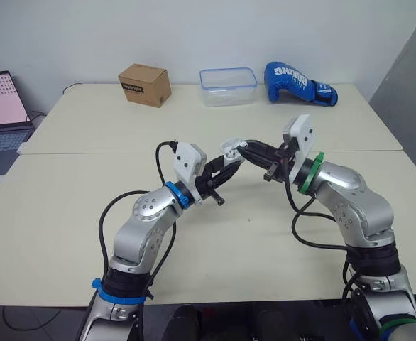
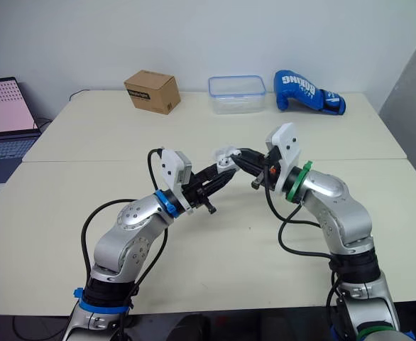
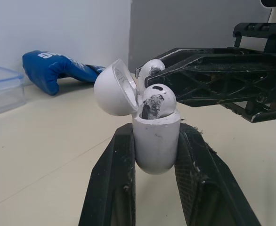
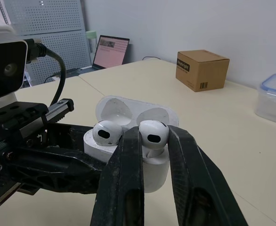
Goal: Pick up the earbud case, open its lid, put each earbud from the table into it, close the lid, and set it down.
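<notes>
The white earbud case [image 3: 155, 141] is held above the table, its lid [image 3: 112, 89] swung open, with my left gripper [image 3: 155, 155] shut on its body. One earbud [image 4: 106, 132] sits in a slot of the case. My right gripper [image 4: 152, 141] is shut on the second earbud [image 4: 153, 134], holding it at the case's other slot. In the head views the two grippers meet over the table's middle, the left gripper [image 1: 226, 170] below the case [image 1: 231, 149] and the right gripper [image 1: 247, 150] reaching in from the right.
At the table's far edge stand a cardboard box [image 1: 145, 84], a clear plastic container with a blue rim [image 1: 228, 86] and a blue boxing glove [image 1: 297, 83]. A laptop [image 1: 1, 103] sits off the table's left side. A seam between two tabletops [image 1: 87, 153] runs behind the grippers.
</notes>
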### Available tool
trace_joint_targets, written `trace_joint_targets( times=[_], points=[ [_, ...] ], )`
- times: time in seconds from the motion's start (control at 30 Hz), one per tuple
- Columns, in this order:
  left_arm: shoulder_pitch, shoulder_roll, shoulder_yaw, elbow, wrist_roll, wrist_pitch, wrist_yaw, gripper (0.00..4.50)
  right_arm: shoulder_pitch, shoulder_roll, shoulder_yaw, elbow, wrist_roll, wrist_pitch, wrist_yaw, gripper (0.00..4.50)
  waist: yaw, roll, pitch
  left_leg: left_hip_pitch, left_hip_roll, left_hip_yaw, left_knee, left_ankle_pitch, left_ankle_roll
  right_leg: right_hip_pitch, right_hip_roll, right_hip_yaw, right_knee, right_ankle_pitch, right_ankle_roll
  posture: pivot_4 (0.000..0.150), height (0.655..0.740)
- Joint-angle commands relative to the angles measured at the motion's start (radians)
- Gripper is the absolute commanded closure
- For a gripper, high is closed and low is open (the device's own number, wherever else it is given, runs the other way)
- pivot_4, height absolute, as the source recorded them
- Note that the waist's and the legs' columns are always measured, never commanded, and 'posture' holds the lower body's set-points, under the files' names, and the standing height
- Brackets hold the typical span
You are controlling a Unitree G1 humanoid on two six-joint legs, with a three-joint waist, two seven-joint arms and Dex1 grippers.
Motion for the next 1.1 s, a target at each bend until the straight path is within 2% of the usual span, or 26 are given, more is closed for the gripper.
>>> trace_joint_targets(
  times=[0.03,0.2,0.47,0.7,0.8,0.97,1.1],
  points=[
    [-0.022,-0.007,0.010,-0.064,-0.026,-0.020,-0.007,3.76,0.007,-0.014,0.009,-0.023,0.002,-0.002,0.014,3.77,0.000,0.000,0.000,0.000,0.000,0.000,0.000,0.000,0.000,0.000,0.000,0.000,0.000,0.000,0.000,0.150,0.7400],
    [-0.018,-0.006,0.007,-0.063,-0.026,-0.020,-0.008,3.76,0.001,-0.011,0.006,-0.022,0.007,-0.002,0.009,2.08,0.000,0.000,0.000,0.000,0.000,0.000,0.000,0.000,0.000,0.000,0.000,0.000,0.000,0.000,0.000,0.150,0.7400],
    [-0.007,-0.001,0.006,-0.064,-0.026,-0.022,-0.013,3.76,0.021,-0.030,-0.005,-0.031,0.013,-0.001,0.013,2.08,0.000,0.000,0.000,0.000,0.000,0.000,0.000,0.000,0.000,0.000,0.000,0.000,0.000,0.000,0.000,0.150,0.7400],
    [0.006,0.036,0.009,-0.082,-0.054,0.005,-0.052,3.76,0.090,-0.182,-0.100,-0.035,0.050,0.019,0.095,2.08,0.003,0.000,0.000,0.000,-0.001,0.001,0.000,0.000,0.000,0.000,-0.001,0.001,-0.001,0.000,0.000,0.150,0.7400],
    [0.020,0.072,-0.003,-0.123,-0.113,0.062,-0.105,3.76,0.077,-0.214,-0.111,0.009,0.062,0.035,0.119,2.63,-0.002,0.000,0.000,0.000,0.000,0.001,0.000,0.000,0.000,0.000,0.000,0.001,-0.001,0.000,0.000,0.150,0.7400],
    [0.024,0.140,-0.030,-0.166,-0.185,0.150,-0.188,3.76,-0.001,-0.153,-0.067,0.076,0.079,0.076,0.109,4.44,-0.009,0.000,0.000,0.004,0.004,0.003,-0.001,0.000,0.000,0.001,0.003,0.002,0.000,0.000,0.000,0.150,0.7400],
    [0.011,0.177,-0.049,-0.154,-0.194,0.177,-0.236,3.76,-0.072,-0.121,-0.030,0.052,0.171,0.182,0.178,4.48,-0.007,0.000,0.000,0.004,0.004,0.003,-0.001,0.000,0.000,0.001,0.004,0.002,0.001,-0.001,-0.001,0.150,0.7400]
  ],
)
